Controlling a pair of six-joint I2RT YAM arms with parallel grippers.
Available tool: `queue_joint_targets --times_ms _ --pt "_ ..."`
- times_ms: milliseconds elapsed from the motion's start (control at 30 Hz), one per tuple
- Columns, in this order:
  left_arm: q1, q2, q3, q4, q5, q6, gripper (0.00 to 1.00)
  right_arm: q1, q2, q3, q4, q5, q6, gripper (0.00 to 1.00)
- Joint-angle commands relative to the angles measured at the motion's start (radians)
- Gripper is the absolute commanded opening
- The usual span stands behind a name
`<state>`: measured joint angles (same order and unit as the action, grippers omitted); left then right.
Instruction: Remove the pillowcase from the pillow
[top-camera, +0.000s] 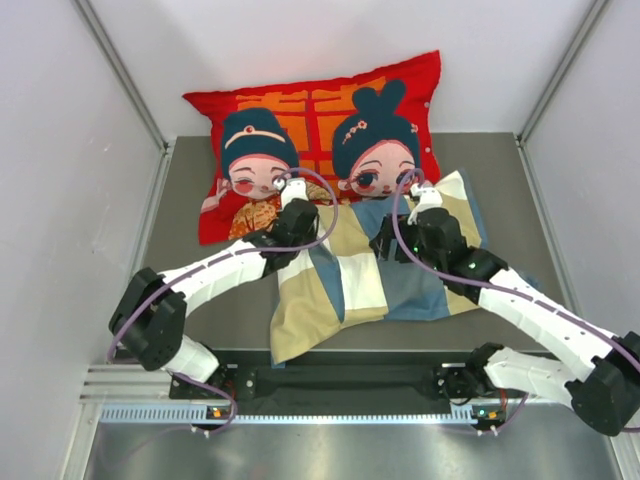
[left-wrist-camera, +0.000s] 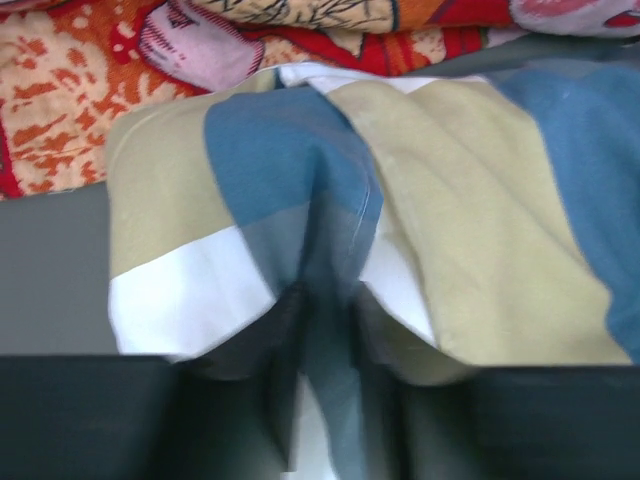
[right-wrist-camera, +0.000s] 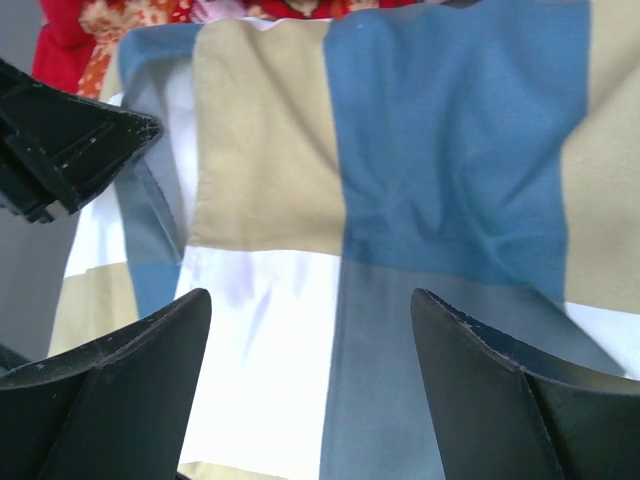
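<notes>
Currently your whole move turns on how the cloth lies: the pillowcase (top-camera: 350, 285) sits in front of both arms, long axis slanting from near-left to far-right, its far edge against the red cartoon cushion (top-camera: 310, 110). Both arms reach that far edge, about level with each other. At your left gripper (left-wrist-camera: 320, 400), a ridge of checked cloth rises between the fingers, which look pinched onto it, though that view is blurred. Your right gripper (right-wrist-camera: 310, 300) hangs just above the blue and cream checks, fingers spread wide, holding nothing. The pillow shows; I judge it's the red cushion. Which end is open, I can't tell.
</notes>
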<state>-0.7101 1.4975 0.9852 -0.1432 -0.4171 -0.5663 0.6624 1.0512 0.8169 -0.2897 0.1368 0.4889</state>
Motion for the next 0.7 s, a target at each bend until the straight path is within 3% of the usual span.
queue_joint_targets --times_ms 0,167,667 --pt "0.009 -0.078 -0.039 0.054 -0.014 -0.015 0.25 0.039 -0.008 -0.009 0.055 -0.006 -0.019 0.81" --pt "0.024 -0.118 -0.068 0.031 0.000 -0.014 0.00 0.077 0.087 0.040 0.098 -0.025 -0.045 0.81" --pt "0.035 -0.135 -0.109 0.060 0.080 -0.035 0.00 0.164 0.521 0.188 0.254 -0.022 -0.085 0.84"
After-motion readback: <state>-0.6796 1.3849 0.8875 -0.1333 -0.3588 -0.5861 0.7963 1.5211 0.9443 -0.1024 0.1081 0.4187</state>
